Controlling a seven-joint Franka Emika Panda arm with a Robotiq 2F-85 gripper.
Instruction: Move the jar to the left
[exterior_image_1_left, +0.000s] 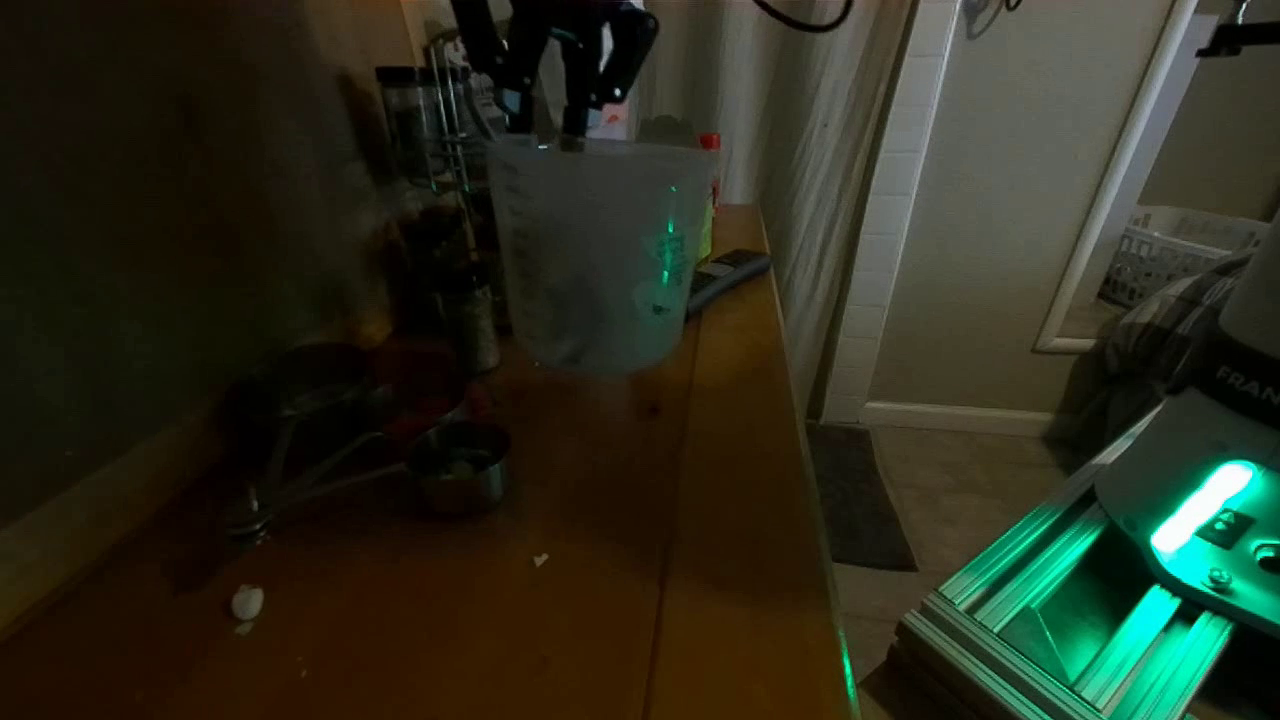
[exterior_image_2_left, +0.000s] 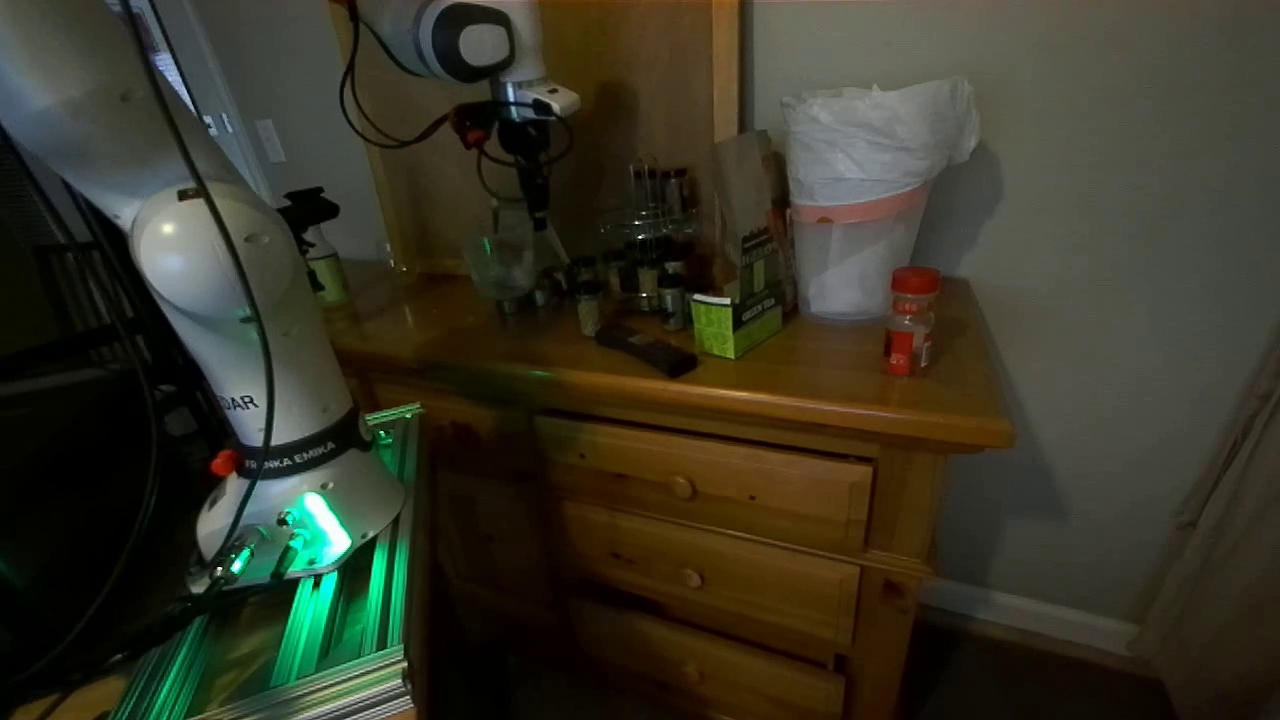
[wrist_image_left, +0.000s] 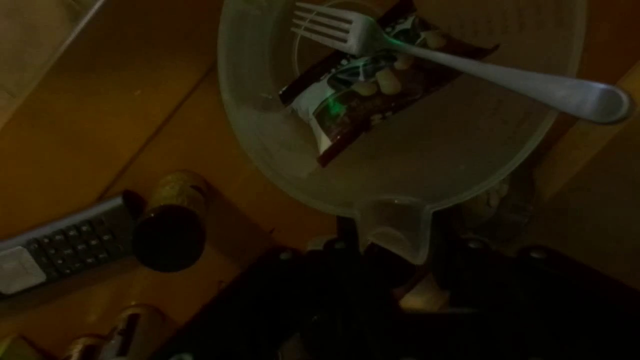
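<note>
The jar, a large milky translucent jug, shows in both exterior views (exterior_image_1_left: 600, 260) (exterior_image_2_left: 500, 262) and from above in the wrist view (wrist_image_left: 440, 160). It is upright and appears to hang a little above the wooden counter. A fork (wrist_image_left: 465, 65) and a dark red snack packet (wrist_image_left: 360, 95) lie inside it; the fork's handle sticks out past the rim. My gripper (wrist_image_left: 395, 235) has its fingers on both sides of the jar's handle, apparently touching it, so it looks shut on it. In the exterior views the gripper (exterior_image_1_left: 547, 132) (exterior_image_2_left: 540, 215) is at the jar's rim.
Metal measuring cups (exterior_image_1_left: 460, 470) lie by the wall. A remote (exterior_image_2_left: 645, 350) lies near the counter edge. A spice rack (exterior_image_2_left: 645, 235) with several small jars, a green tea box (exterior_image_2_left: 740, 320), a lined bin (exterior_image_2_left: 860, 260) and a red-lidded bottle (exterior_image_2_left: 908, 325) stand along the counter.
</note>
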